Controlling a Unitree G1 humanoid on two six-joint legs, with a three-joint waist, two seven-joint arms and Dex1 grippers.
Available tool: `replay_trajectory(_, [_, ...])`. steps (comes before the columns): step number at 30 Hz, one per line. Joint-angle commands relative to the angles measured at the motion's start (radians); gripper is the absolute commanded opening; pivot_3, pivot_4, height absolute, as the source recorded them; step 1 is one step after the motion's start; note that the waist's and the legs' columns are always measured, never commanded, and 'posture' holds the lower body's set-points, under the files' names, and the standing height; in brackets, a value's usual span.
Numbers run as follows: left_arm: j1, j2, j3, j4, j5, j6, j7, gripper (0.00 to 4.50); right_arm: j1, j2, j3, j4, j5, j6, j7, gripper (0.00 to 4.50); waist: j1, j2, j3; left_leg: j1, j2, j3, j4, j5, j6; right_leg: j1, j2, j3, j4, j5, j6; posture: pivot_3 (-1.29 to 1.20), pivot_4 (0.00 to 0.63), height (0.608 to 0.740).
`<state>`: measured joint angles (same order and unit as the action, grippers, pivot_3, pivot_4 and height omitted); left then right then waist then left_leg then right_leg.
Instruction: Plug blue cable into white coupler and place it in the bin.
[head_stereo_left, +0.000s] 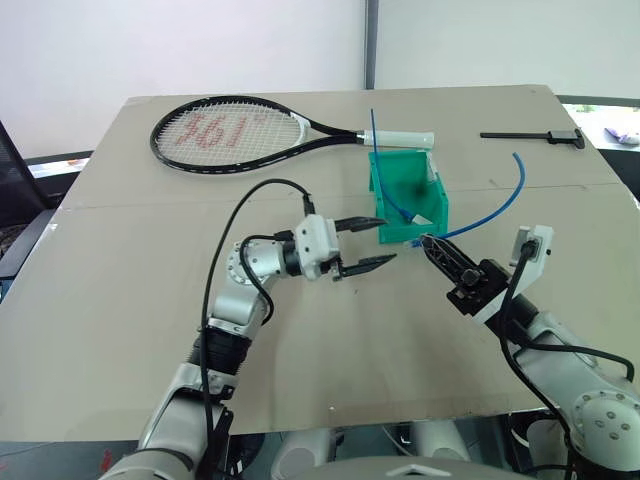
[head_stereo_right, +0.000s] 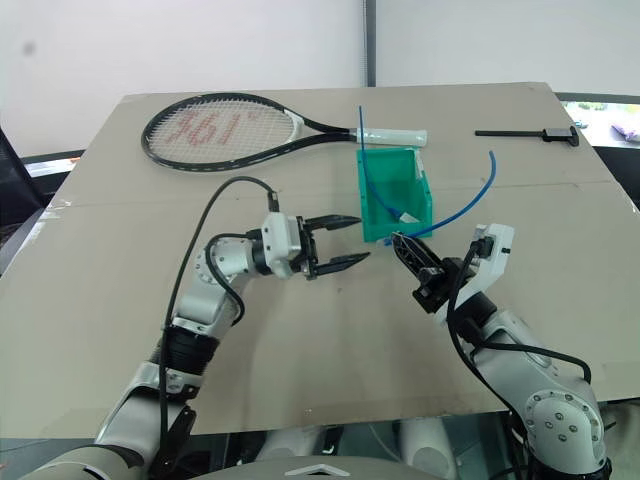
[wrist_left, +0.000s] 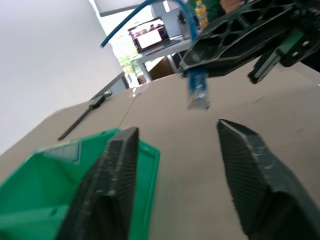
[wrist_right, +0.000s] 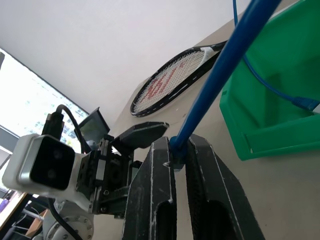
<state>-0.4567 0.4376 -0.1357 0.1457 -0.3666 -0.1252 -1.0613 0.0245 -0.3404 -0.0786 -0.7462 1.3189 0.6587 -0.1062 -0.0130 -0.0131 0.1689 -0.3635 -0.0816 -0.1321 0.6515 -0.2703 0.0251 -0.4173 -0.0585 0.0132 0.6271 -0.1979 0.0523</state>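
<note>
My right gripper (head_stereo_left: 428, 242) is shut on the plug end of a blue cable (head_stereo_left: 500, 205), which arcs up and away to the right. In the left wrist view the clear plug (wrist_left: 198, 95) hangs below that gripper's fingers. Just left of it, apart from the plug, my left gripper (head_stereo_left: 388, 241) stands open with nothing between its fingers. The green bin (head_stereo_left: 432, 215) sits directly behind both grippers. A second thin blue cable (head_stereo_left: 376, 150) sticks up out of the bin. I cannot make out the white coupler.
A tennis racket (head_stereo_left: 230, 130) lies at the back left of the tan table (head_stereo_left: 120, 300), its white handle just behind the bin. A black tool (head_stereo_left: 535, 137) lies at the back right. The table's edges are well away from the grippers and bin.
</note>
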Motion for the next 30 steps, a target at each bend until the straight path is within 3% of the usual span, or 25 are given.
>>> replay_trajectory(1, [0.020, 0.136, 0.168, 0.004, -0.093, 0.207, 0.036, 4.39, -0.006, -0.024, -0.025, 0.011, 0.020, -0.013, 0.036, 0.00, -0.012, 0.000, 0.000, 0.000, 0.001, 0.000, 0.000, 0.000, 0.000, 0.000, 0.001, 0.000, 0.000, 0.000, 0.001, 0.00, 0.150, 0.740])
replay_trajectory(7, [0.046, 0.326, 0.316, 0.192, -0.075, 0.234, -0.030, 4.39, -0.042, -0.033, 0.003, 0.071, -0.007, -0.006, 0.090, 0.00, -0.003, 0.000, 0.001, 0.000, 0.005, 0.001, -0.001, 0.000, 0.000, -0.001, 0.005, 0.000, 0.000, 0.000, 0.000, 0.00, 0.150, 0.740])
replay_trajectory(14, [0.043, 0.465, 0.330, 0.416, -0.004, 0.142, -0.175, 4.39, -0.070, -0.034, 0.029, 0.116, -0.032, 0.011, 0.138, 0.00, 0.005, 0.000, 0.001, -0.001, 0.005, 0.002, -0.001, 0.000, 0.000, -0.002, 0.004, 0.001, -0.001, 0.001, -0.002, 0.00, 0.150, 0.740])
replay_trajectory(30, [-0.123, 0.388, 0.225, 0.690, 0.163, -0.031, -0.230, 4.39, -0.030, -0.041, 0.013, 0.074, -0.048, 0.008, 0.122, 0.00, 0.001, -0.001, 0.000, -0.001, 0.005, 0.003, -0.001, -0.001, 0.000, -0.003, -0.002, 0.001, 0.000, 0.001, -0.002, 0.00, 0.150, 0.740])
